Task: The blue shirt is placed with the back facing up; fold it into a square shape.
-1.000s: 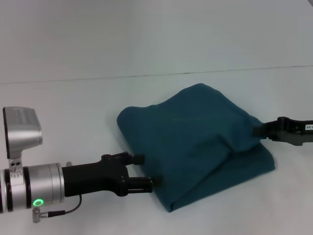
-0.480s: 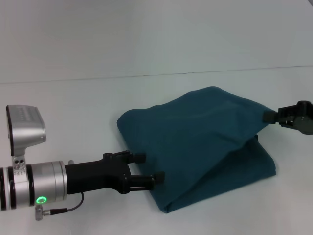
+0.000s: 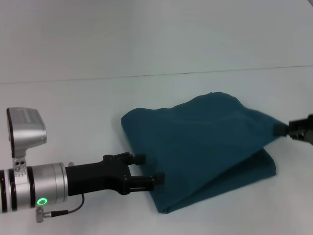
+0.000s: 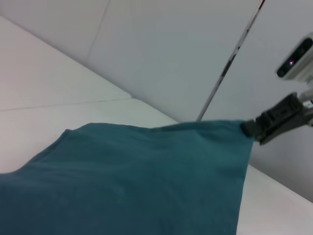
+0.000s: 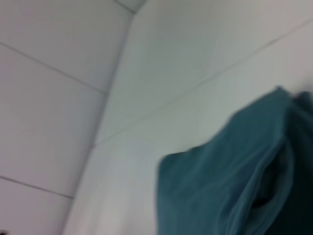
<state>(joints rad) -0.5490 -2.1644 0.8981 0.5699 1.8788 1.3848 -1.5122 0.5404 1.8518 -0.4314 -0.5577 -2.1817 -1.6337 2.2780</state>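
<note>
White worktop point(image 3: 73, 107) meets a pale wall behind, seen from the head view, with the blue shirt point(image 3: 195, 142) lying folded at centre-right. At its near-left edge the left hand point(image 3: 149, 169) rests low, fingers parted, one at the fabric's edge and one just beside it. At the far right the right hand point(image 3: 281, 129) is clenched on a corner of the top layer, holding it raised above the lower fold

From the left wrist view, the blue shirt point(image 4: 137, 181) stretches taut up to the right hand point(image 4: 249, 129) pinching its corner, wall panels behind

From the right wrist view, the blue shirt point(image 5: 220, 191) hangs in layered folds over the pale worktop point(image 5: 146, 147)
</note>
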